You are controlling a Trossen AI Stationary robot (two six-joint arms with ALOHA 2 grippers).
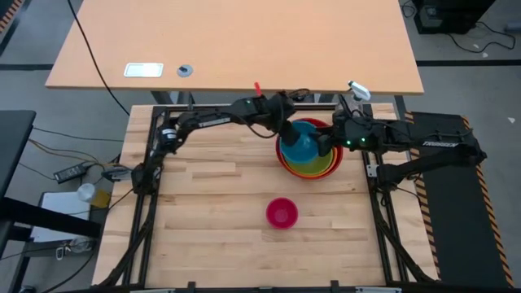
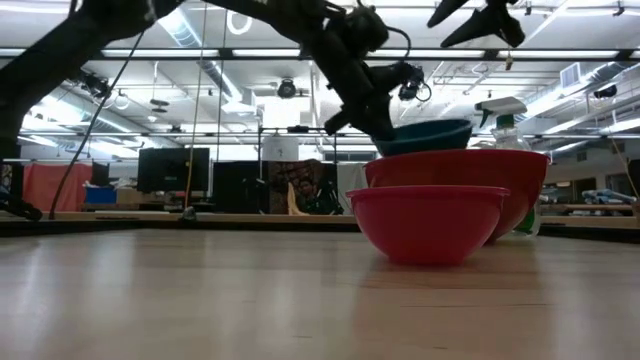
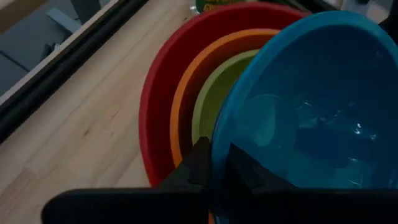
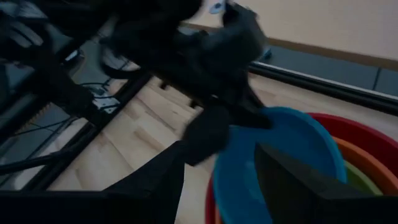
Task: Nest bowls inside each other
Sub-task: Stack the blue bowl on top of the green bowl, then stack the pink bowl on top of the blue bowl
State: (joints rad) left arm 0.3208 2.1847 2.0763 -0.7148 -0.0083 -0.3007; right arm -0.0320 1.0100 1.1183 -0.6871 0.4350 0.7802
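A blue bowl [image 1: 304, 145] hangs tilted over a stack of three nested bowls: red [image 1: 284, 163] outermost, then orange [image 3: 184, 93], then green [image 3: 208, 99]. My left gripper [image 1: 291, 137] reaches in from the far left and is shut on the blue bowl. My right gripper [image 1: 326, 146] stands open above the right side of the stack, its fingers [image 4: 155, 180] apart and touching nothing. A small red bowl [image 1: 282, 213] stands on its base nearer the front edge. My left gripper pinches the blue bowl's rim [image 3: 217, 146] on the side toward the table's left, one finger inside the bowl [image 3: 245, 171] and one outside [image 3: 198, 162]. The fingers slant down from the far left. The bowl is tilted above the stack; the red bowl's wall hides its bottom.
A spray bottle [image 2: 505, 110] stands behind the stack at the table's far right. Dark frame rails [image 1: 151, 175] run along the left and right edges. Bare wood lies to the left and front of the small red bowl.
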